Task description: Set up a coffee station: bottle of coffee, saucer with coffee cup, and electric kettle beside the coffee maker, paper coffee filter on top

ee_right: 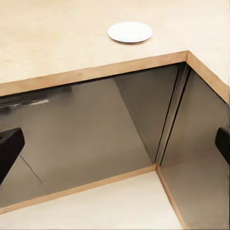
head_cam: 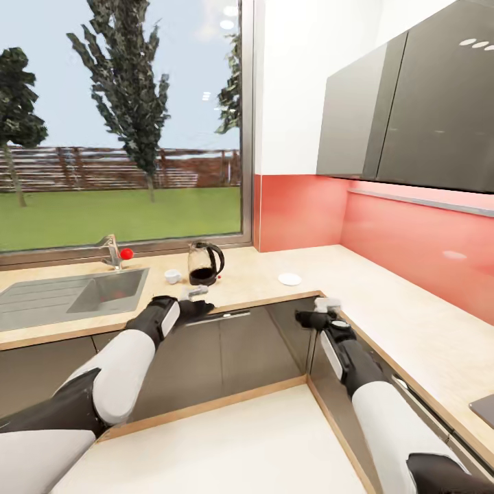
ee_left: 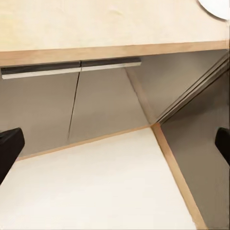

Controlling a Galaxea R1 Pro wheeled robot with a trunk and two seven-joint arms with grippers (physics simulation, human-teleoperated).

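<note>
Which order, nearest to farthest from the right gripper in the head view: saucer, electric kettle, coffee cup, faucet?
From the right gripper:
1. saucer, just beyond it on the countertop near the corner.
2. electric kettle, farther left, by the window.
3. coffee cup, just left of the kettle.
4. faucet, farthest left, behind the sink.

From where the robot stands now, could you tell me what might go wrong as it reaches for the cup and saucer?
The coffee cup sits close beside the electric kettle, so the left gripper could knock the kettle. The saucer lies flat on the kitchen countertop, leaving the right gripper little edge to grasp.
</note>
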